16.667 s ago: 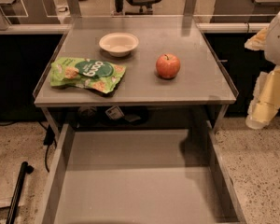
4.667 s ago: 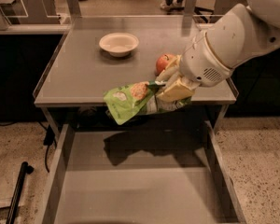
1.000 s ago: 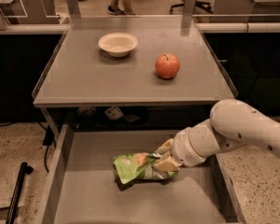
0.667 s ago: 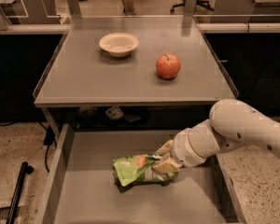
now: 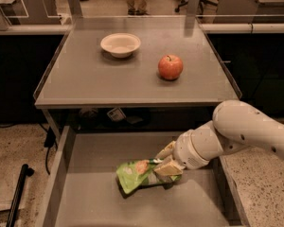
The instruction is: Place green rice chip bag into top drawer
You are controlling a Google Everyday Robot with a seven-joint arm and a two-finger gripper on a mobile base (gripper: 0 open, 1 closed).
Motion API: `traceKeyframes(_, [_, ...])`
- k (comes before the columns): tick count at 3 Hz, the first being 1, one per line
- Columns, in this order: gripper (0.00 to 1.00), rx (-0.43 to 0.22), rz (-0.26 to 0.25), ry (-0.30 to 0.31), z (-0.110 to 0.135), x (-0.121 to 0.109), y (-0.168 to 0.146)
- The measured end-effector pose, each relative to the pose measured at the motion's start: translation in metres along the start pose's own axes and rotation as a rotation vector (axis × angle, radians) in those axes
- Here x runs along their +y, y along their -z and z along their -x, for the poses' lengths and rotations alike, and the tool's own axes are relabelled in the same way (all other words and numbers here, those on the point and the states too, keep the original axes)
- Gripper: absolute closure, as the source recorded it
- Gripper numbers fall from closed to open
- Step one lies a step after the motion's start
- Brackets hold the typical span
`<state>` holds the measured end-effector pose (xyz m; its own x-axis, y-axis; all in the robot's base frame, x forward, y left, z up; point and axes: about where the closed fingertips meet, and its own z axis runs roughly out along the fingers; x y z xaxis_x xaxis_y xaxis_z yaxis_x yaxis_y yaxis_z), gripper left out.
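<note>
Down from the tabletop, where it lay beside the bowl some seconds back, the green rice chip bag (image 5: 134,175) is now low inside the top drawer (image 5: 87,157), which stands pulled out beneath the table (image 5: 99,82). Over the last second it has barely shifted. The robot's white arm (image 5: 246,129) reaches in from the right. Its gripper (image 5: 164,161) is just right of the drawer's middle, its tan fingers (image 5: 169,169) opening at the pouch's right end. The bag is tilted, its left end pointing toward the drawer's left wall, with a dark shadow directly under it. Whether it touches the drawer floor cannot be told. Up on the table, the cream bowl (image 5: 120,44) is toward the back and the red apple (image 5: 170,66) is to its right and a little nearer the front, the two well apart. A black rod (image 5: 19,193) leans on the speckled floor left of the drawer.
</note>
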<state>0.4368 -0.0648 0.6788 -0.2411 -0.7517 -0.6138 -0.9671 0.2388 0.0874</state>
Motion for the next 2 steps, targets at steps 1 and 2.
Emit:
traceKeyframes(1, [0.07,0.000,0.000,0.000,0.0000,0.0000,0.0000])
traceKeyframes(2, [0.00,0.000,0.000,0.000,0.0000,0.0000,0.0000])
